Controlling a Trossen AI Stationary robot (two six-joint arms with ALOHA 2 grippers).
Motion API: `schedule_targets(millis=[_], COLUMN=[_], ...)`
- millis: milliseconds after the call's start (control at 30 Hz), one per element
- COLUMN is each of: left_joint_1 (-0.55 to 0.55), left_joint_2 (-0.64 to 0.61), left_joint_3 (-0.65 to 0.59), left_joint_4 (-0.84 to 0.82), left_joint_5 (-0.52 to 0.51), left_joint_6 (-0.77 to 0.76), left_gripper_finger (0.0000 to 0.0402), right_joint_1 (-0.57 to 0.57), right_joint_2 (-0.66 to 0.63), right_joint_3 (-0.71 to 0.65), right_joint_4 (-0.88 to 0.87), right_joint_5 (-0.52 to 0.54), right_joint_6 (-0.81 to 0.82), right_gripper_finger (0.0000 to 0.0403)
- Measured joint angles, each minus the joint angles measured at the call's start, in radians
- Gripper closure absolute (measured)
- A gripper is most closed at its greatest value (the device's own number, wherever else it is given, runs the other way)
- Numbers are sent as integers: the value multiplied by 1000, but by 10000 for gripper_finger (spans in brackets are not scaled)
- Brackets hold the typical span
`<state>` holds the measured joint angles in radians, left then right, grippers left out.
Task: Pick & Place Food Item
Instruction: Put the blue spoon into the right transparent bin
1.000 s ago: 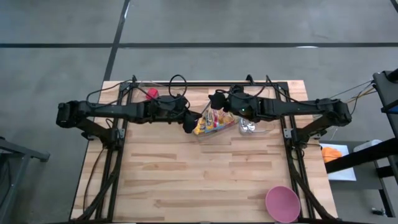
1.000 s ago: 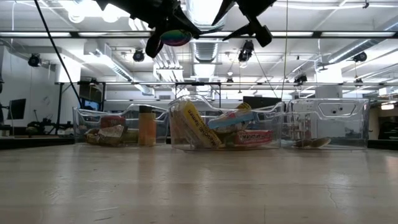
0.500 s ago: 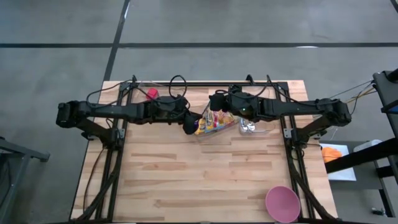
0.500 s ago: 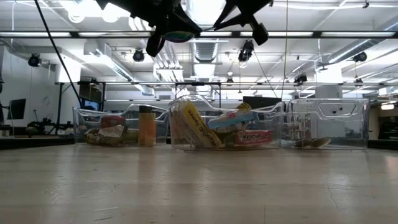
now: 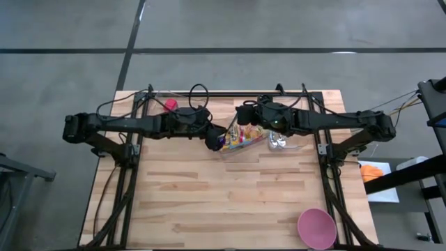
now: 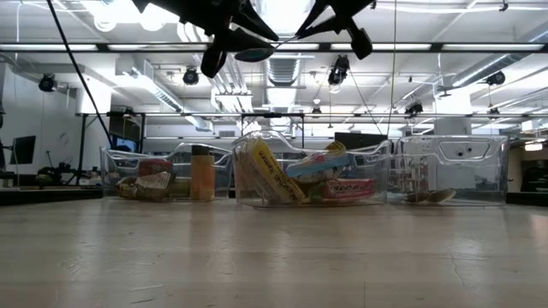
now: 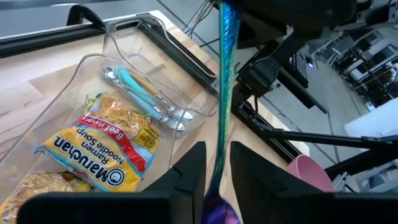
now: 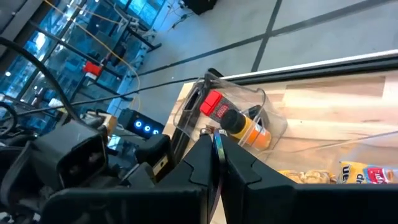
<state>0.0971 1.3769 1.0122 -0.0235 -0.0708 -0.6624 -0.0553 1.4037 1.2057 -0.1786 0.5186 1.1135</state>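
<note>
I am looking down on the wooden surface [image 5: 223, 202], with both arms reaching in from 9 and 3 o'clock and meeting over its 12 o'clock side. The clear middle bin [image 5: 245, 146] is sitting under them there, between two more clear bins. The pink bowl [image 5: 316, 227] is waiting well apart at 5 o'clock. A yellow ramen pack [image 7: 99, 149] is lying in the middle bin, and a few spoons [image 7: 143, 93] are lying in the neighbouring bin. The task's thing, as I am reading it, is the thin shiny spoon, hanging edge-on in the air above the middle bin and running between the two claws. The right claw [image 5: 242, 116] is pressing its fingers together on the spoon's upper end. The left claw [image 5: 212, 139] is sitting lower, its fingers slightly spread with the spoon's lower end standing between them and a thin gap showing on each side. So I am judging this as a handover in mid-air, with the right arm taking the load. Next I am planning to back the left claw clear without snagging the spoon, then carry it to the bin with the other spoons and lower it in before letting go.
</note>
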Motion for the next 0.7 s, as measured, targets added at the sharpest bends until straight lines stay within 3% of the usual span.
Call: schedule_targets(millis=[167,333,433,700], left_joint_1=[1,3,4,24], left_joint_2=[-17,-84,-133,-204], left_joint_3=[0,0,0,-2], left_joint_4=[-6,-49,-96,-176], left_joint_5=[15,18,18,18], left_joint_6=[0,1,22,37], left_gripper_finger=[317,316,316,315], right_joint_1=[-14,-59,-122,-361], right_joint_2=[-54,-166,-252,-469], right_joint_3=[0,-1,-22,-132], right_joint_4=[-86,-342,-469,-585], right_joint_5=[1,-28,-115,-224], right_joint_6=[-37,-77,-115,-231], right_gripper_finger=[395,395,395,395])
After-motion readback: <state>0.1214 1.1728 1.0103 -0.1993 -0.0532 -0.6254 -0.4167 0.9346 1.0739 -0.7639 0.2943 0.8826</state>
